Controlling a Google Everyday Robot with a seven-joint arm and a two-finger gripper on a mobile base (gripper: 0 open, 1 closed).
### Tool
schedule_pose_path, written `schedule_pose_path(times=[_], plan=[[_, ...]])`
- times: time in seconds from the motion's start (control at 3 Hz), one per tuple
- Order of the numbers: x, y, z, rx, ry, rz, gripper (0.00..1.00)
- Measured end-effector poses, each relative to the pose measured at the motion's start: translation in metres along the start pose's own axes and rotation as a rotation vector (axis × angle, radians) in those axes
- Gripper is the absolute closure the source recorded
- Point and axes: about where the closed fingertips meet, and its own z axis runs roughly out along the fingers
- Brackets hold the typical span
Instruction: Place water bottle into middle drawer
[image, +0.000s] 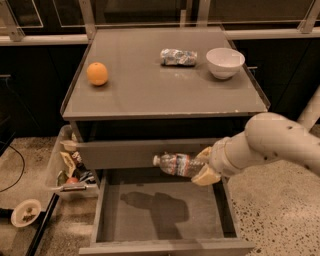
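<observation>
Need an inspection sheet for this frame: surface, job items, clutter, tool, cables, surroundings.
Surface: grey cabinet top, flat, carrying three loose items.
Water bottle: held level above the open drawer, cap toward image left, not yet set down.
Middle drawer: pulled open, with the shadow of the bottle and arm on its grey base.
Clutter: orange at the top's left; foil packet and white bowl at the back right.
Tool: above the drawer's right side, shut on the bottle's base end.
Cables: one thin dark cable on the floor at left.
Surroundings: floor bin of mixed items beside the cabinet, small round dish on the speckled floor.
</observation>
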Motion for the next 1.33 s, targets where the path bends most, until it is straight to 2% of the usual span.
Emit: schedule_pose_path(times=[0.33, 0.67, 1.0, 1.33], plan=[[0.044, 0.005, 0.048, 0.004, 0.081, 0.025, 1.00], [0.069, 0.001, 0.081, 0.049, 0.093, 0.019, 1.00], [0.084, -0.005, 0.110, 0.062, 0.041, 0.020, 1.00], [0.094, -0.007, 0.142, 0.022, -0.060, 0.035, 1.00]])
